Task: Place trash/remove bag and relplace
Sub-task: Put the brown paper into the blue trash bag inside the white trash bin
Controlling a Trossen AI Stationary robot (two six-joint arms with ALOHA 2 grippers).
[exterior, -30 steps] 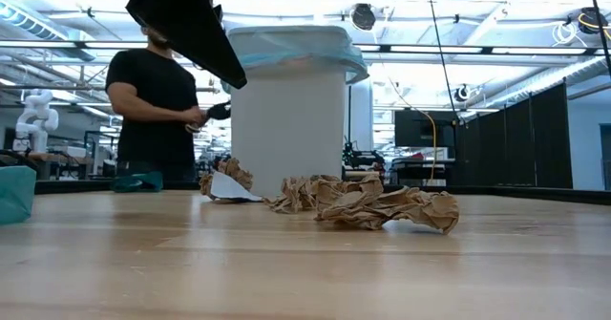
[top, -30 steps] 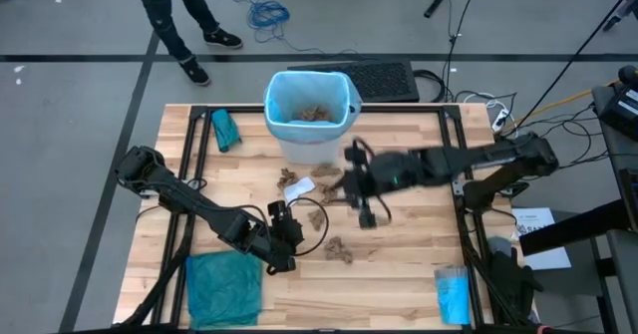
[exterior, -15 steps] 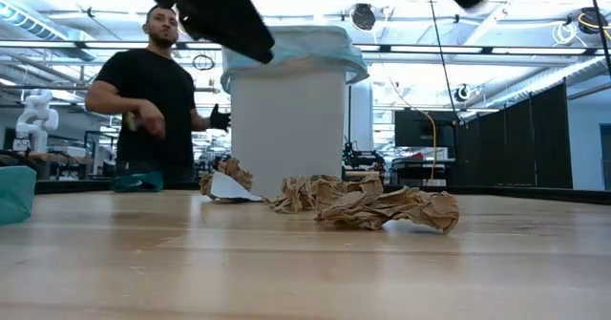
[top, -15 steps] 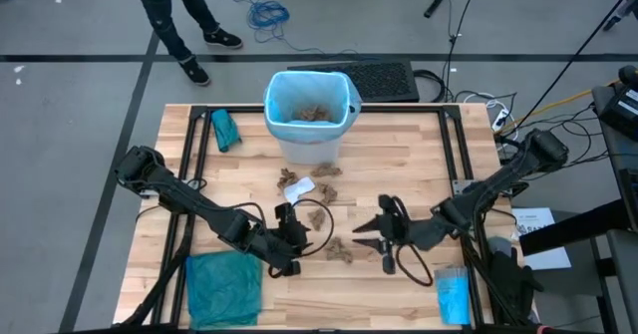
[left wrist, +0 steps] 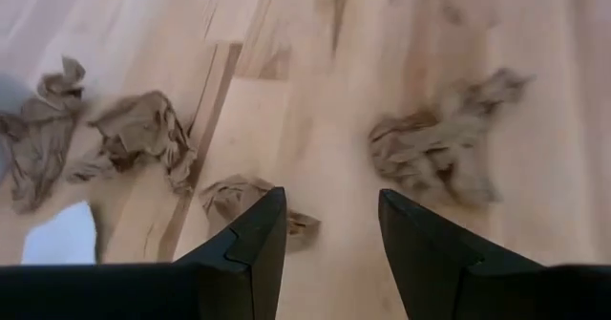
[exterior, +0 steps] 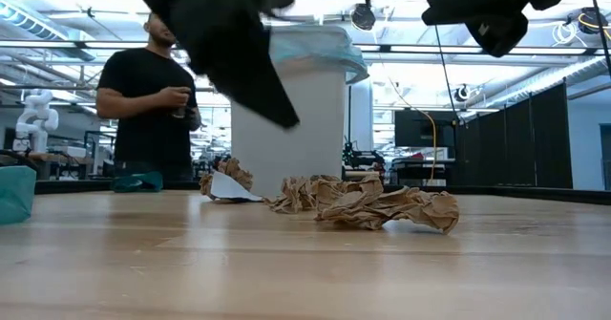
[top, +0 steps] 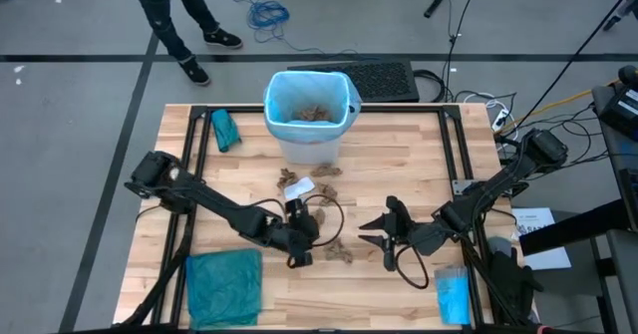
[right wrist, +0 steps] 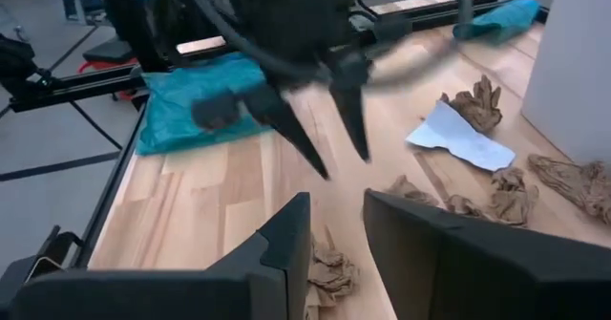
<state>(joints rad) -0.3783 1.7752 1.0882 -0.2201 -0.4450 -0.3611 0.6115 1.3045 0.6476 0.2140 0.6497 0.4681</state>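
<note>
High view: the left gripper hovers at lower centre, empty, just left of a crumpled brown paper scrap; the right gripper faces it from the right. The bag lines the bin at upper centre.

Left wrist view: fingers parted, nothing held.

Right wrist view: fingers narrowly apart, apparently empty.

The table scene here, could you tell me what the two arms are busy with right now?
Both arms hover over crumpled paper scraps on the wooden table, holding nothing. The left gripper and the right gripper flank that scrap, fingers apart. The bin with its light-blue bag already holds some paper; more scraps and a white sheet lie before it. A person stands behind.
</note>
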